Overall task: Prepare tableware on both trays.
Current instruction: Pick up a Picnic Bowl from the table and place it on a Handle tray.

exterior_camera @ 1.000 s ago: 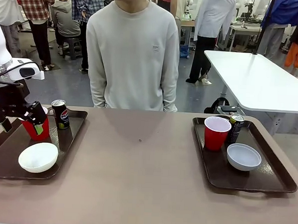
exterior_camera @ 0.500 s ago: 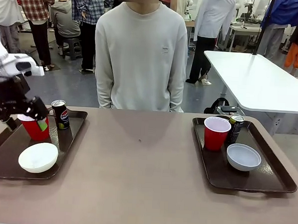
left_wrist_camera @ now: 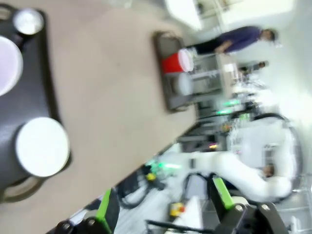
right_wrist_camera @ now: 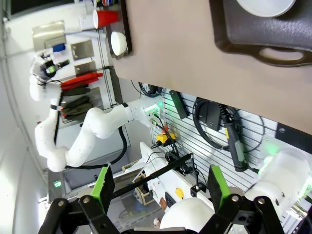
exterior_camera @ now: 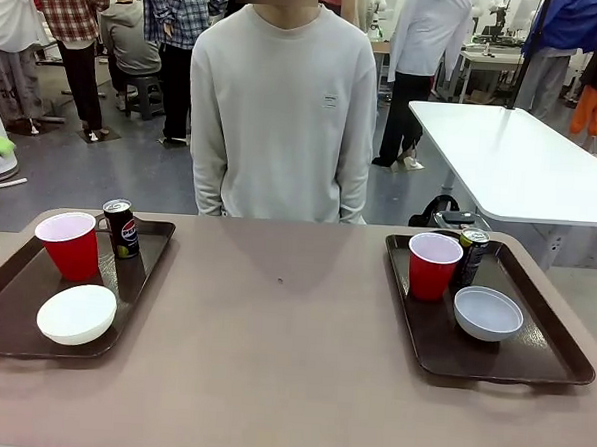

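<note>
On the left tray (exterior_camera: 136, 267) stand a red cup (exterior_camera: 69, 244), a dark can (exterior_camera: 121, 227) and a cream-white bowl (exterior_camera: 76, 314). The right tray (exterior_camera: 534, 353) carries another red cup (exterior_camera: 434, 265), a can (exterior_camera: 472, 255) behind it and a pale bowl (exterior_camera: 488, 313). My left gripper (left_wrist_camera: 163, 204) is open and empty, off the table's edge, looking back at the near tray (left_wrist_camera: 44, 73) with its bowl (left_wrist_camera: 41, 146). My right gripper (right_wrist_camera: 160, 183) is also open with nothing in it, raised by the table's edge near the right tray (right_wrist_camera: 263, 36).
A person in a pale sweater (exterior_camera: 281, 112) stands at the far side of the brown table (exterior_camera: 273, 332), arms down. A white table (exterior_camera: 512, 155) stands behind on the right. Cables and a slotted panel (right_wrist_camera: 214, 122) lie under the table's near edge.
My left gripper, which was around the red cup on the left tray, has let it go, risen and drawn back off the picture's left side. The cup stands upright on the tray.
</note>
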Controlling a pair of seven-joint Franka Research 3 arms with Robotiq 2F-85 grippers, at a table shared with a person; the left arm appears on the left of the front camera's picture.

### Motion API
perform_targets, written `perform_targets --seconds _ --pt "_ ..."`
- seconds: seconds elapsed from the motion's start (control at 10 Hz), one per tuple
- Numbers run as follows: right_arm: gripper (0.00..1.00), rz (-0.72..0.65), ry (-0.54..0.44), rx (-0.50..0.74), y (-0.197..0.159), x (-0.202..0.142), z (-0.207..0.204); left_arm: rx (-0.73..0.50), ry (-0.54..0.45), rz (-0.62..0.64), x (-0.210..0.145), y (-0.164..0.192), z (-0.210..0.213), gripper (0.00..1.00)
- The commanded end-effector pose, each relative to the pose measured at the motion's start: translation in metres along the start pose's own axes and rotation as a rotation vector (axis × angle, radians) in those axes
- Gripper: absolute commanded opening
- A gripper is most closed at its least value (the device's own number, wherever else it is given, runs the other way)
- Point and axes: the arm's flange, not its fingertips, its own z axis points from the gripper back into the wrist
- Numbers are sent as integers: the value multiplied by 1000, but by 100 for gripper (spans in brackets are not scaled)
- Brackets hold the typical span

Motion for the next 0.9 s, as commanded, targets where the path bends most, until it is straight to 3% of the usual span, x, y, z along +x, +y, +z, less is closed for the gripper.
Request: perform_targets --seconds 0.0,0.1,0.3,0.6,0.8 --pt "100 -11 -11 19 3 3 -1 -285 29 123 17 22 0 100" --pt "100 -11 -11 19 3 3 -1 -262 112 159 19 28 2 100" --pt "100 -11 -11 19 3 3 -1 -262 144 194 22 48 5 100" --pt "100 -11 -11 19 3 3 -1 -173 150 262 22 66 -6 100" --pt "100 -11 -11 19 3 3 -1 0 103 215 20 49 -18 100"
